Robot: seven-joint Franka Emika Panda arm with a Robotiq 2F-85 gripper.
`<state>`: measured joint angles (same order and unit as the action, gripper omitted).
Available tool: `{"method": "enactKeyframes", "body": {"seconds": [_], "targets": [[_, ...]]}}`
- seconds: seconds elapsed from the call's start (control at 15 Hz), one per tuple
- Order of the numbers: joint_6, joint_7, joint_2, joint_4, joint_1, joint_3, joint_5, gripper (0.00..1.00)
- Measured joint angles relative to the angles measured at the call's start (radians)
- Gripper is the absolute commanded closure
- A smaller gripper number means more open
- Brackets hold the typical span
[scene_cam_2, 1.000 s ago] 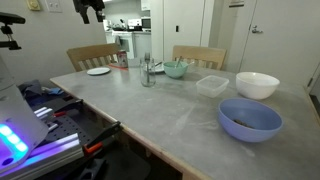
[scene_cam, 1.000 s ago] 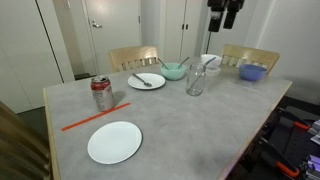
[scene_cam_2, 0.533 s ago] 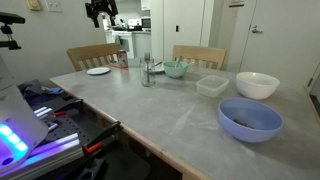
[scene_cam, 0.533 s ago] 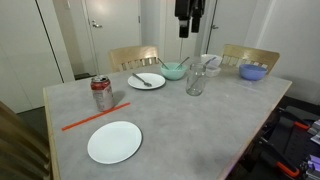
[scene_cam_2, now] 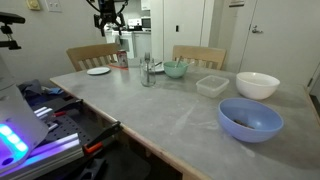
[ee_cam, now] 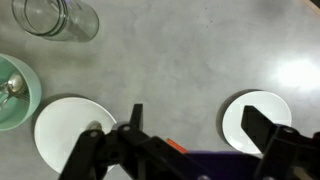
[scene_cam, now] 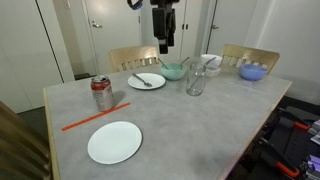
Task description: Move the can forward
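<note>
The red can (scene_cam: 101,93) with a silver top stands upright near the table's left edge, beside an orange strip (scene_cam: 82,121). It also shows in an exterior view, small and far off (scene_cam_2: 122,60). My gripper (scene_cam: 165,46) hangs high above the table, over the bare surface between the two plates, well away from the can. It also shows at the far end of the table in an exterior view (scene_cam_2: 108,27). In the wrist view the gripper (ee_cam: 198,125) is open and empty, and the can is out of sight there.
A plate with a spoon (scene_cam: 146,81), an empty white plate (scene_cam: 114,142), a clear glass (scene_cam: 196,80), a teal bowl (scene_cam: 174,71), a white container (scene_cam_2: 212,86), a white bowl (scene_cam_2: 257,85) and a blue bowl (scene_cam_2: 250,118) sit on the grey table (scene_cam: 190,125). Chairs (scene_cam: 133,57) stand behind it.
My arm has swung leftward in from my side of the table, to above the bare surface between the two plates. The can has not moved.
</note>
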<state>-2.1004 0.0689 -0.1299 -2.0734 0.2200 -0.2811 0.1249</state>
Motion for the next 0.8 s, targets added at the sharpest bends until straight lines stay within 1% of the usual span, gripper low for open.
{"method": "enactKeyframes", "body": {"seconds": [0.47, 0.67, 0.8], "targets": [[0.076, 0.122, -0.204, 0.193, 0.044, 0.000, 0.069, 0.00], [0.078, 0.227, -0.282, 0.258, 0.069, -0.001, 0.097, 0.00], [0.078, 0.263, -0.317, 0.287, 0.077, -0.001, 0.105, 0.00]]}}
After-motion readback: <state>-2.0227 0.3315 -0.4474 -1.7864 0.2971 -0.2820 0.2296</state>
